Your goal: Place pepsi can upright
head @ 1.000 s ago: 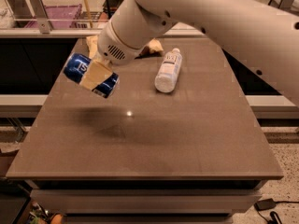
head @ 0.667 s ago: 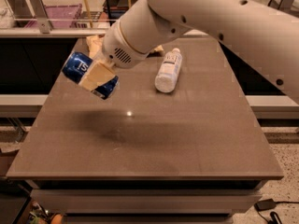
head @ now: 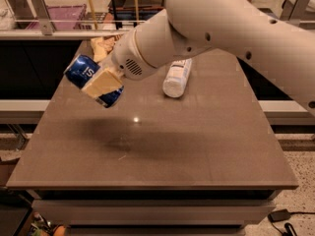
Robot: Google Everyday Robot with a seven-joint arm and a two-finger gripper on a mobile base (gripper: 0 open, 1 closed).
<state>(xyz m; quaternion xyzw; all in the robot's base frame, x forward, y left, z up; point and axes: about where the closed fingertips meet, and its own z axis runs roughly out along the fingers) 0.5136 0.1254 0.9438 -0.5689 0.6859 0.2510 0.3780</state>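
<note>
The blue pepsi can (head: 84,72) with silver ends is held tilted, lying slantwise, in the air above the left part of the table (head: 157,146). My gripper (head: 101,82) is shut on the can; a tan finger (head: 102,81) crosses its middle. The white arm (head: 211,28) reaches in from the upper right. The can's shadow falls on the table below it.
A clear plastic water bottle (head: 176,76) with a white label lies on its side at the back middle of the table. A crumpled tan bag (head: 103,45) sits at the back left. Behind the table runs a rail with a purple bin (head: 59,17).
The arm has shifted slightly, and the can stays in the gripper at nearly the same place above the left of the table.
</note>
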